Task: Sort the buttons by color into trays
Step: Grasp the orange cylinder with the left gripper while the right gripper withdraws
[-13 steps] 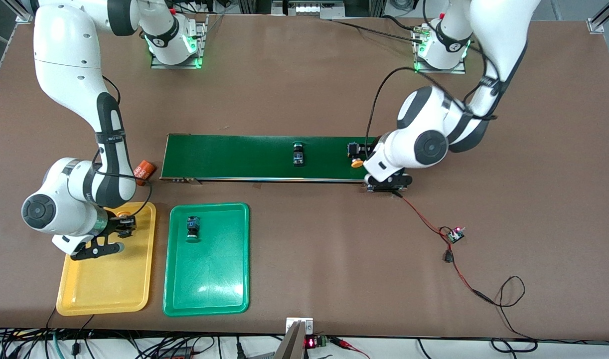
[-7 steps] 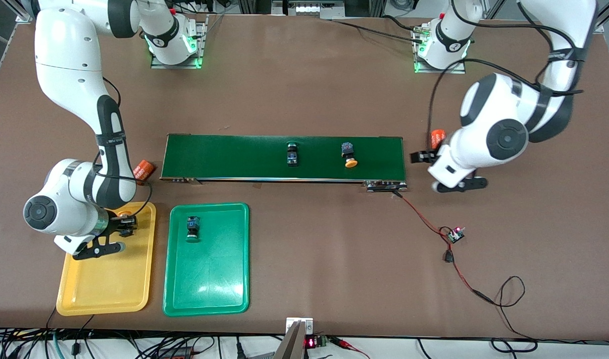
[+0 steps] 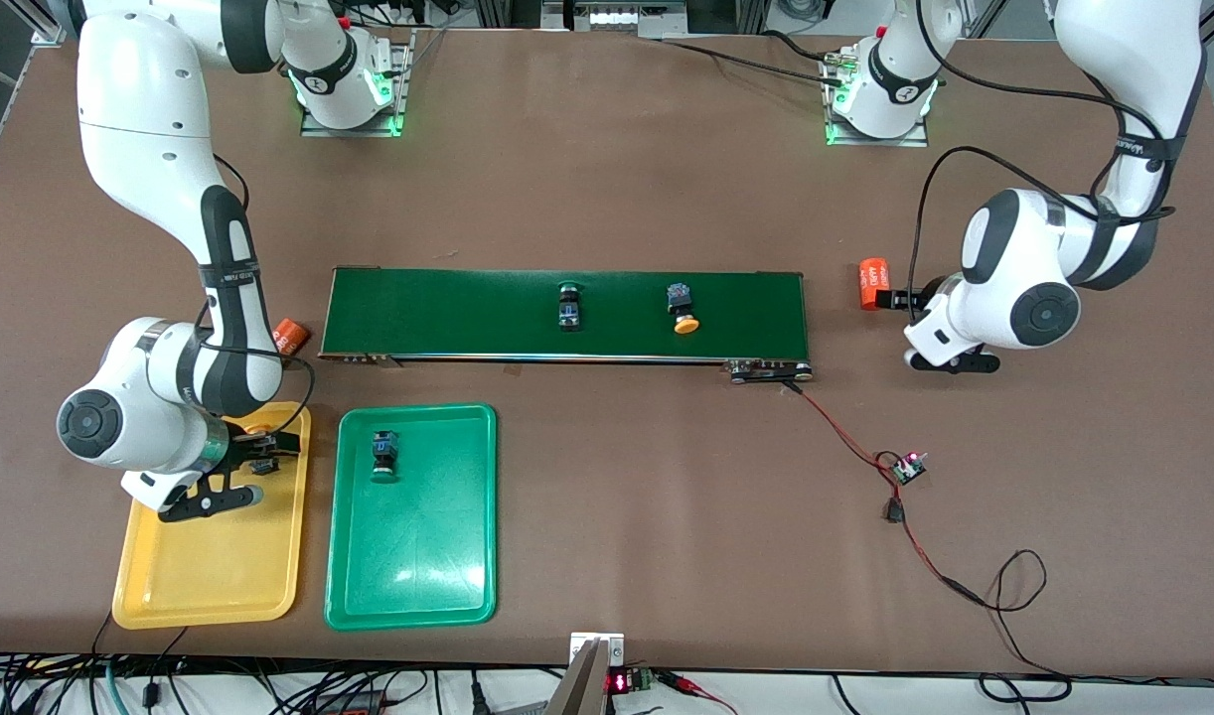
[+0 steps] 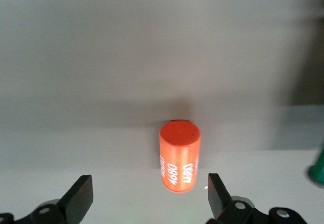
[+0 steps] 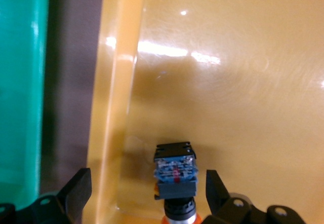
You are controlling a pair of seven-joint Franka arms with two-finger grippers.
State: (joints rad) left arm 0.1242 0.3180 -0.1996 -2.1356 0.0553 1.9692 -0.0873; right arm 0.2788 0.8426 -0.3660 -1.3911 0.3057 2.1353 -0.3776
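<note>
The buttons look light, rigid and hard, with smooth round caps likely to slip; the blocky body offers flat sides, the better place to grip. One yellow button (image 5: 175,176) lies in the yellow tray (image 3: 210,586) by the edge nearest the green tray (image 3: 413,586), between the right gripper (image 3: 259,457)'s wide jaws, which touch nothing. A green button (image 3: 383,454) lies in the green tray. Another green (image 3: 568,304) and another yellow (image 3: 681,307) ride the belt (image 3: 448,308). The left gripper (image 4: 147,203) hangs wide open, empty, over a cylinder (image 4: 179,155) off the belt's end.

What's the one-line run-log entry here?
right gripper: open over yellow plastic tray, yellow-capped button released | left gripper: open by orange cylinder
</note>
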